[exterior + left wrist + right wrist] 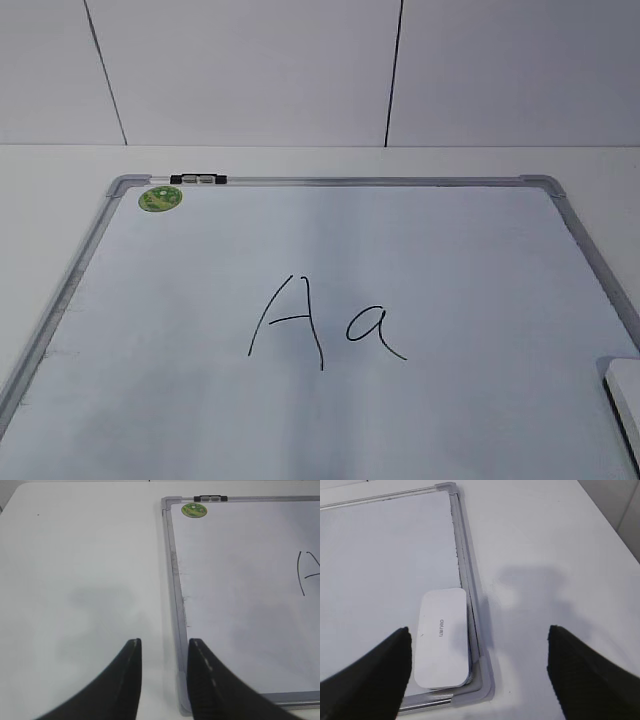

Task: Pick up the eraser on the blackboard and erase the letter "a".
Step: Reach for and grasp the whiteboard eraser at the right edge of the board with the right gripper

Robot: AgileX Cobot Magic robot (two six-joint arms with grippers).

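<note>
The blackboard point(330, 250), a white dry-erase board with a silver-grey frame, lies flat on the table. A capital "A" point(290, 320) and the small letter "a" point(372, 330) are written near its middle. The eraser point(443, 637), a white rounded block with grey lettering, lies in the board's near right corner; its edge shows in the exterior view point(625, 395). My right gripper point(479, 655) is wide open and empty above the eraser and the board's corner. My left gripper point(164, 647) is open and empty over the board's near left edge.
A round green sticker point(160, 198) and a black clip point(198, 179) sit at the board's far left corner. The white table point(75, 580) extends left of the board and also right of it point(555, 555). A pale panelled wall point(320, 70) stands behind.
</note>
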